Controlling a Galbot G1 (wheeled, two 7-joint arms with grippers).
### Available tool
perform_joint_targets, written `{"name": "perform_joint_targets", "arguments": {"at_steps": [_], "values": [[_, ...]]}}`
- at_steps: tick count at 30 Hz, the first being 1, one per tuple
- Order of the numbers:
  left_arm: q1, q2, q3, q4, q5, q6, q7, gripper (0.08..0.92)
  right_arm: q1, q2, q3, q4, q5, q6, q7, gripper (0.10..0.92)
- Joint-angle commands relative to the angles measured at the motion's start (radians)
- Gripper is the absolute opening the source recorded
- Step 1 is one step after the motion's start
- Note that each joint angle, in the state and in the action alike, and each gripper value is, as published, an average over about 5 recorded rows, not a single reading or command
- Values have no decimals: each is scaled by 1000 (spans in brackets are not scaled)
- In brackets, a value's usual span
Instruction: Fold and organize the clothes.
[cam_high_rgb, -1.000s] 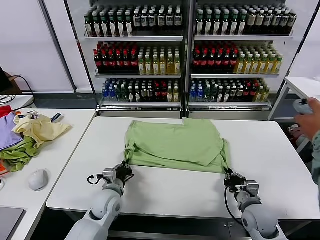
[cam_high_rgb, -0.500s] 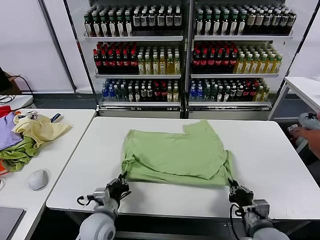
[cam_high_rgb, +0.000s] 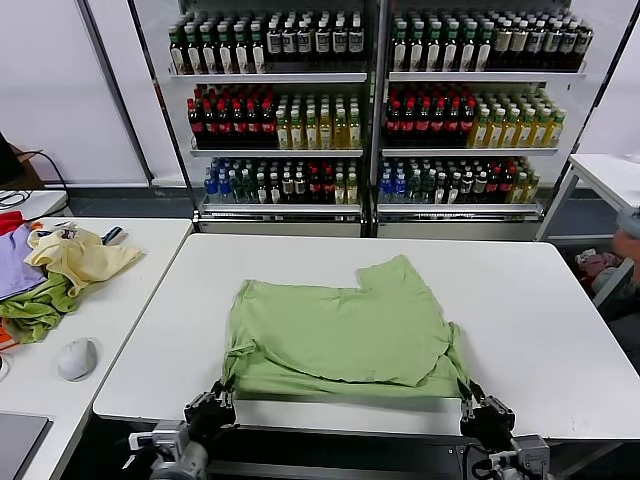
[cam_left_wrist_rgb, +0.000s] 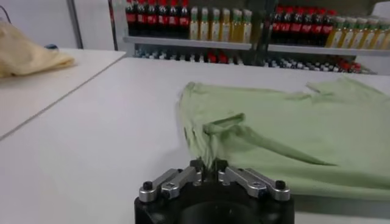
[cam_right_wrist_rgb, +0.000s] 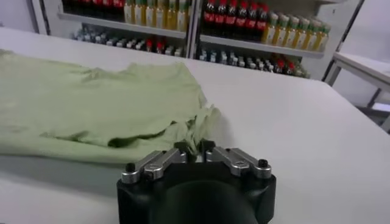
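— Where's the shirt sitting on your screen?

— I see the light green T-shirt spread across the lower middle of the head view, folded over on itself, lying on the white table. Its near edge runs close along the table's front edge.

— And the claws?

— Both sit at the very bottom of the frame, at the front edge. My left gripper is at the shirt's lower left corner, and my right gripper is at its lower right corner. In the left wrist view the left gripper has its fingers opening, with a bunched bit of green fabric between the tips. The right wrist view shows the same thing: the right gripper is letting go of a gathered fold of the shirt.

— Anything else around?

— A heap of yellow, green and purple garments at the left edge on a side table, with a computer mouse below it. Shelves of bottles fill the top.
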Motion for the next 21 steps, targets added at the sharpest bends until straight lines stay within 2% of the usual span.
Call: {"name": "perform_joint_targets", "arguments": {"at_steps": [1,7,12,16,21], "values": [[-83,57,-63,-46,-95,-11,32,394,127,-27,2,7,62,21,29,507],[-325,69,28,179,-144,-20,-9,567,443,-56,-117,-189,140,-46,63,681],[-537,78,134,377,-150,-23,-34,706,702,-54,-264,-413,156,-80,72,793],[-671,78,216,527,-150,-23,-53,803,854,-30,-333,-552,156,-94,71,820],[-793,60,287,677,-149,-13,-79,822,970,9,-382,-697,155,-118,65,823]]}}
